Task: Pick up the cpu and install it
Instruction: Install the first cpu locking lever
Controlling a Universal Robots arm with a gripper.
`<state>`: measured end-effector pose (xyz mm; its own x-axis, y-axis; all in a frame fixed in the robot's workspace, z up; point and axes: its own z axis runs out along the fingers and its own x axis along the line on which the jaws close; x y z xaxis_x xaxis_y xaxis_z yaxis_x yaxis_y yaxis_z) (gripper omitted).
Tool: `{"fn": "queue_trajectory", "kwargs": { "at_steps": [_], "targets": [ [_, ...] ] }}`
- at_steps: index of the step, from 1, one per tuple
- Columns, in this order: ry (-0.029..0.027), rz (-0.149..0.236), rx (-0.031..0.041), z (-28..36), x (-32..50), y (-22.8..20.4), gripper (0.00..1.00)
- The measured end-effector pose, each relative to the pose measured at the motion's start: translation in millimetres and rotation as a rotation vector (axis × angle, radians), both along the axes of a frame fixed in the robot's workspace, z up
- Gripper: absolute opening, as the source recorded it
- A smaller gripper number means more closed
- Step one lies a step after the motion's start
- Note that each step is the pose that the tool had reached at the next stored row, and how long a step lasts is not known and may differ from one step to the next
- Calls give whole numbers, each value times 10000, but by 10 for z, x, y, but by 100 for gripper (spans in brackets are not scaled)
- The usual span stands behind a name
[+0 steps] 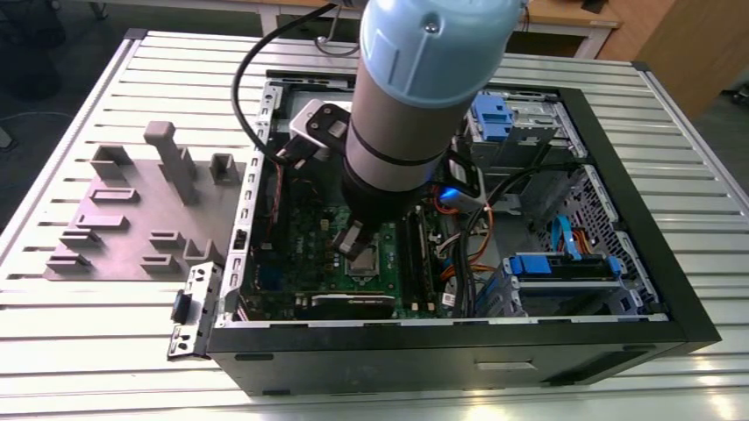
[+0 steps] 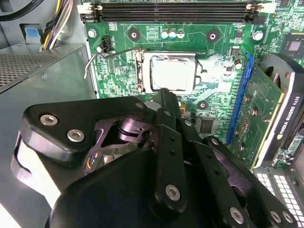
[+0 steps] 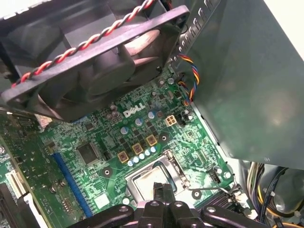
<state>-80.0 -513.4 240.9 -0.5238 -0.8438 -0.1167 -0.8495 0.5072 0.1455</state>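
The cpu (image 2: 173, 72), a small square chip with a bright silvery top, lies flat in the socket on the green motherboard (image 2: 142, 38). My gripper (image 2: 164, 95) hangs just above the socket's edge, its dark fingertips pressed together with nothing between them. The first wrist view has the cpu (image 3: 149, 178) just beyond my gripper (image 3: 161, 189). In the exterior view the arm reaches down into the open computer case, with the gripper (image 1: 351, 241) right over the cpu (image 1: 372, 260). The socket's wire lever (image 2: 88, 64) stands swung out to the side.
A black fan (image 3: 95, 71) with twisted wires overhangs the board. A grey metal box (image 2: 42, 80) stands close beside the socket. Memory slots (image 2: 171, 12) and a graphics card (image 2: 280, 109) flank it. On the slatted table, a grey fixture block (image 1: 140, 210) sits at the exterior view's left.
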Motion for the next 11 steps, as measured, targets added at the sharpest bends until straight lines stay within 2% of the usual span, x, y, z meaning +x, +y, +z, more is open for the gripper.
{"fn": "queue_trajectory", "kwargs": {
  "at_steps": [11],
  "targets": [
    [0, 1, 1, -3, -32, 2, 11]
  ]
}}
